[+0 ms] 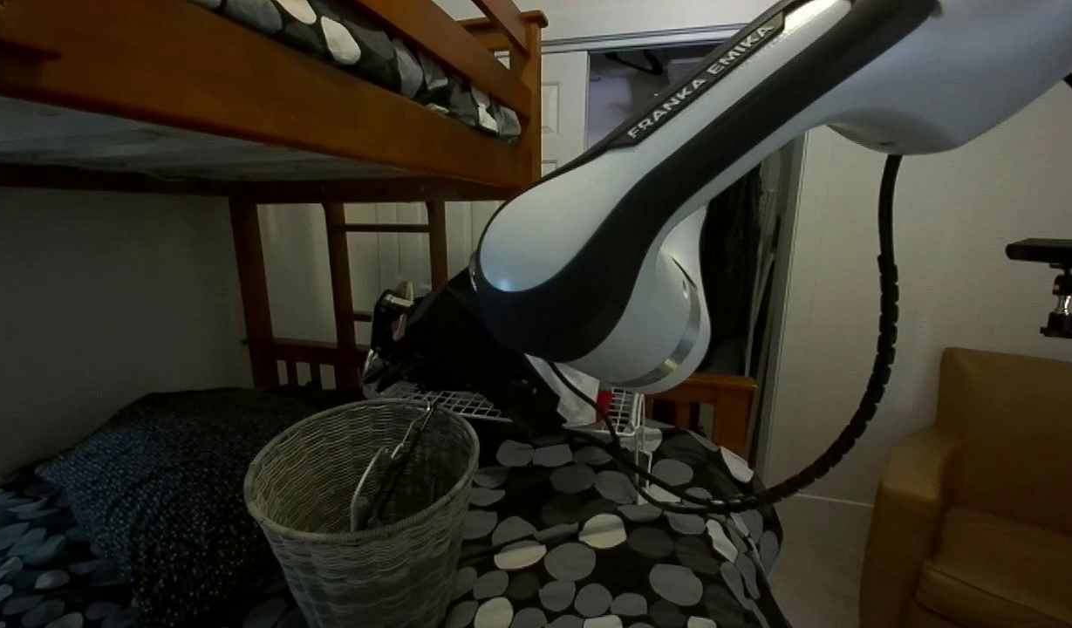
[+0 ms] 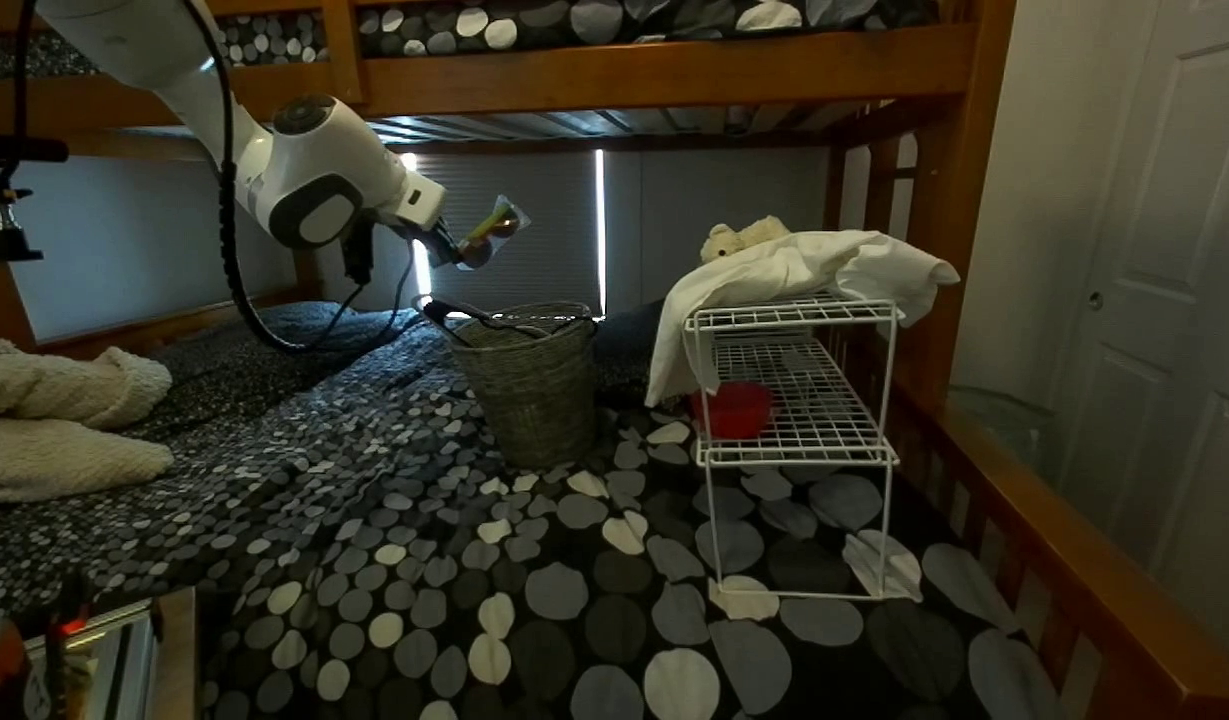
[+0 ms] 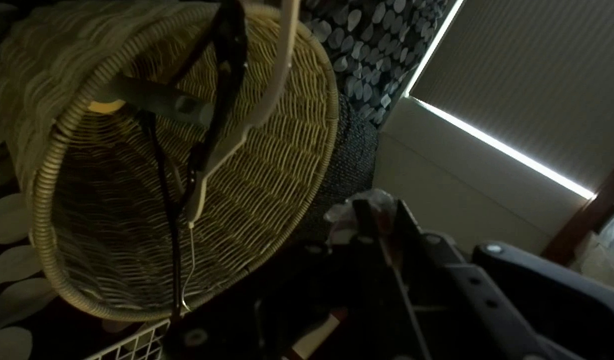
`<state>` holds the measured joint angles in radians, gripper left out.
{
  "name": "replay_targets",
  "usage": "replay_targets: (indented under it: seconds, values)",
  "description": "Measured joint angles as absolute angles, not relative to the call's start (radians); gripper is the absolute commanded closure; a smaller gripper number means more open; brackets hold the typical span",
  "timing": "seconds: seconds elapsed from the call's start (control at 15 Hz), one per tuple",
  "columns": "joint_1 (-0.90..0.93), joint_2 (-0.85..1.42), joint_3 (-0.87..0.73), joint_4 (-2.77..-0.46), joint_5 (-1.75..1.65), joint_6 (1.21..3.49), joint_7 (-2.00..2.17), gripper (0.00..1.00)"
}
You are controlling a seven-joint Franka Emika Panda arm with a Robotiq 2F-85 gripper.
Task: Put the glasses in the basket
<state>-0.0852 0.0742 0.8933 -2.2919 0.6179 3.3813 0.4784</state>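
The basket (image 1: 370,567) is pale wicker and stands upright on the bed; it also shows in an exterior view (image 2: 539,400) and the wrist view (image 3: 331,115). My gripper (image 2: 456,246) is above and beside the basket rim. It is shut on the glasses (image 2: 494,234), which have round brownish lenses and sit in clear plastic with a yellow-green part. In the wrist view the gripper (image 3: 379,212) hides most of the glasses; crumpled clear plastic (image 3: 340,214) shows round the fingertips. In an exterior view the dark gripper (image 1: 392,344) is just behind the rim.
A dark hanger (image 3: 229,75) and a white hanger (image 3: 274,87) stick up from the basket, with a grey cylinder (image 3: 157,100) inside. A white wire rack (image 2: 794,458) with cloth and a red bowl (image 2: 739,410) stands beside it. The upper bunk (image 1: 239,113) hangs overhead.
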Motion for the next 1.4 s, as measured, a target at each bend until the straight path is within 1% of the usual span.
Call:
replay_targets:
  seconds: [0.07,0.13,0.2,0.33,0.6,0.73,0.8,1.07,1.4]
  values:
    - [-0.084,0.094,0.893,-2.278,0.616,3.413,0.478,0.97]
    - [-0.083,0.114,0.892,-2.263,0.616,3.440,0.478,0.76]
    - [-0.081,0.133,0.886,-2.251,0.617,3.455,0.478,0.63]
    - [-0.074,0.167,0.859,-2.232,0.620,3.458,0.477,0.49]
    - [-0.034,0.225,0.793,-2.206,0.622,3.458,0.475,0.18]
    - [0.024,0.235,0.727,-2.196,0.621,3.455,0.481,0.05]
    - [0.055,0.235,0.693,-2.193,0.621,3.455,0.485,0.00]
    - [0.118,0.196,0.620,-2.193,0.673,3.465,0.485,0.00]
    - [0.120,-0.017,0.471,-2.330,0.956,3.481,0.354,0.00]
